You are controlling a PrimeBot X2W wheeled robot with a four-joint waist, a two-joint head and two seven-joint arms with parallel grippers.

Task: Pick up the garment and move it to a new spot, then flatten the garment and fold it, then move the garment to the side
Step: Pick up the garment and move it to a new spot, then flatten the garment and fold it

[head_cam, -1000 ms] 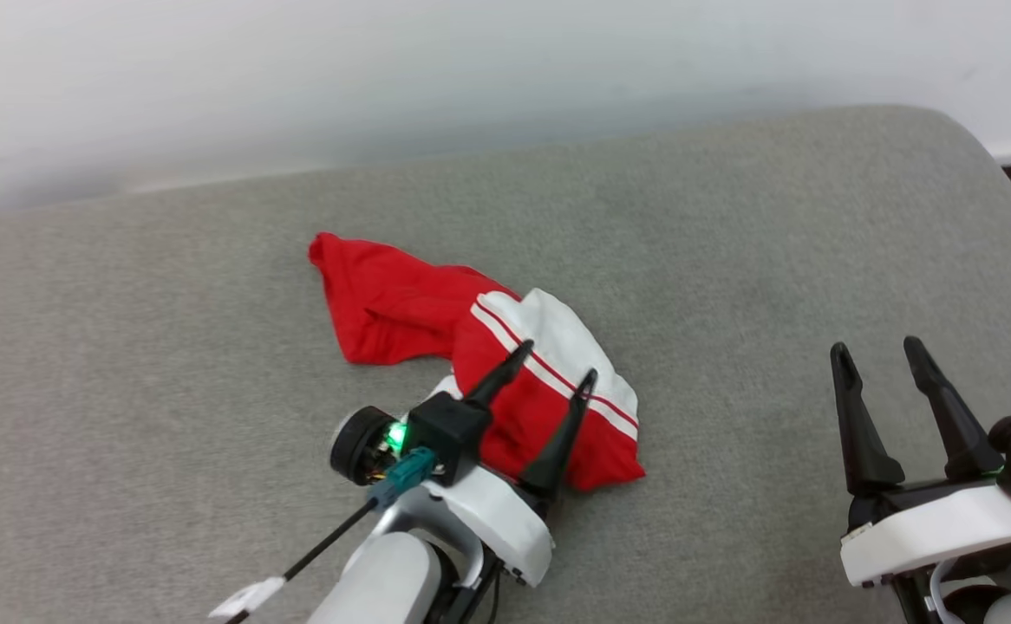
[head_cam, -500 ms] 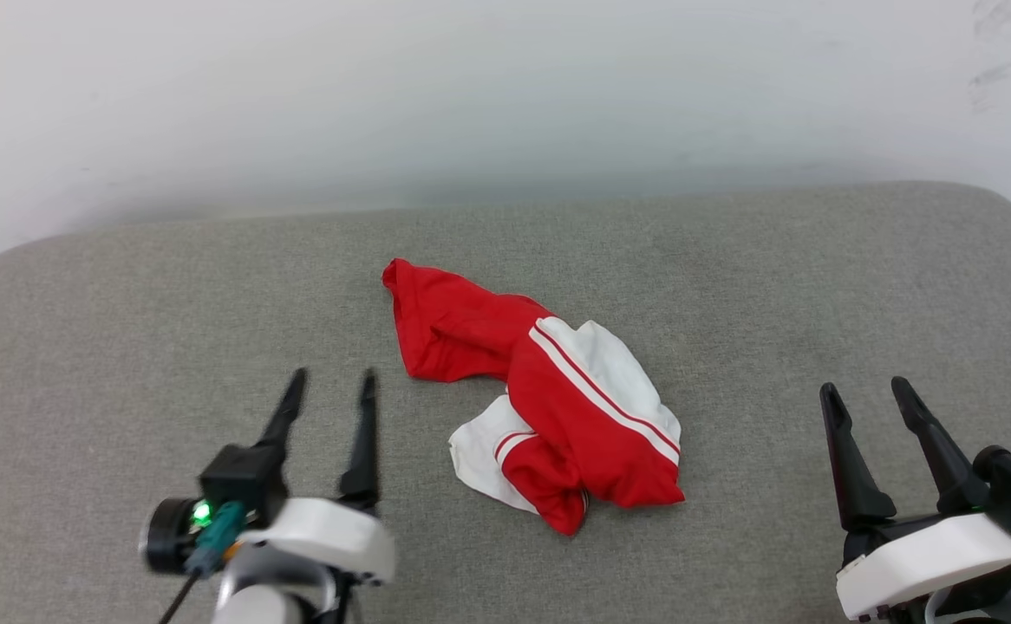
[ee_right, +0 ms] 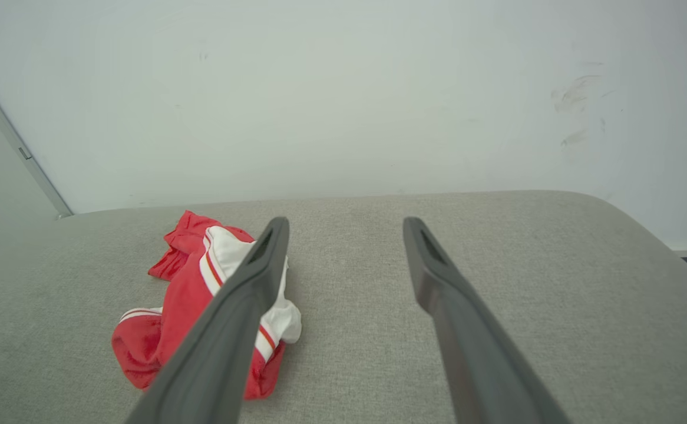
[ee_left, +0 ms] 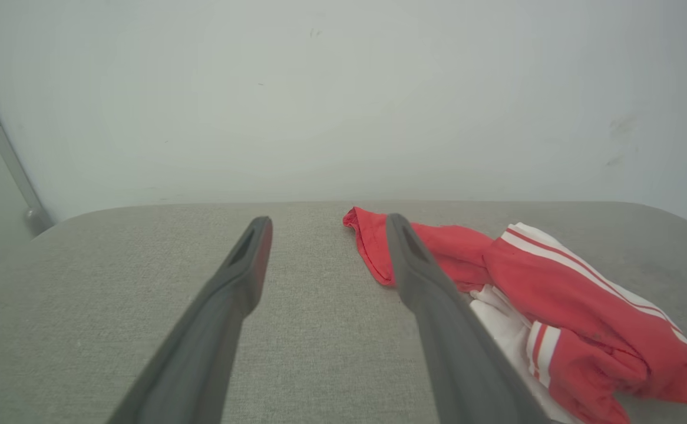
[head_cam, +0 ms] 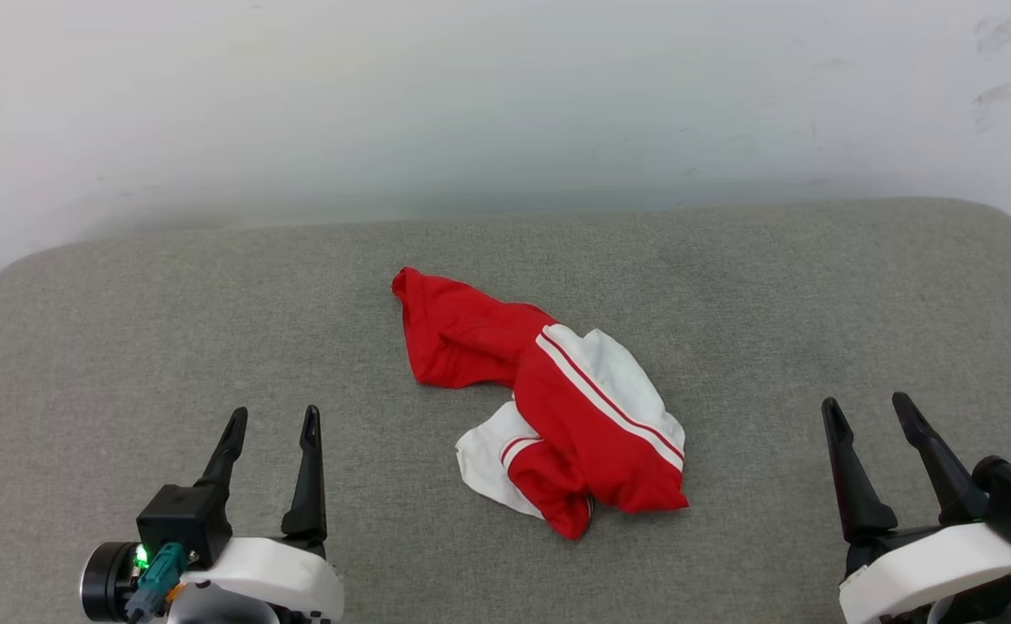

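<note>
The garment (head_cam: 557, 407), bright red with white panels and thin stripe trim, lies crumpled in the middle of the grey cushion (head_cam: 124, 329). My left gripper (head_cam: 273, 418) is open at the lower left, well clear of the cloth, nothing between its fingers. At the lower right my right gripper (head_cam: 865, 406) also stands open and empty. In the left wrist view the garment (ee_left: 532, 300) lies right of the open left gripper (ee_left: 326, 222). The right wrist view has the garment (ee_right: 190, 306) left of the open right gripper (ee_right: 344, 222).
A pale wall (head_cam: 505, 104) rises straight behind the cushion's far edge. The cushion rounds off at its far left and far right corners. Bare grey fabric surrounds the garment on every side.
My left gripper has drawn back from over the garment to the lower left, leaving the cloth lying on the cushion. The head camera has shifted too. The right gripper holds its place.
</note>
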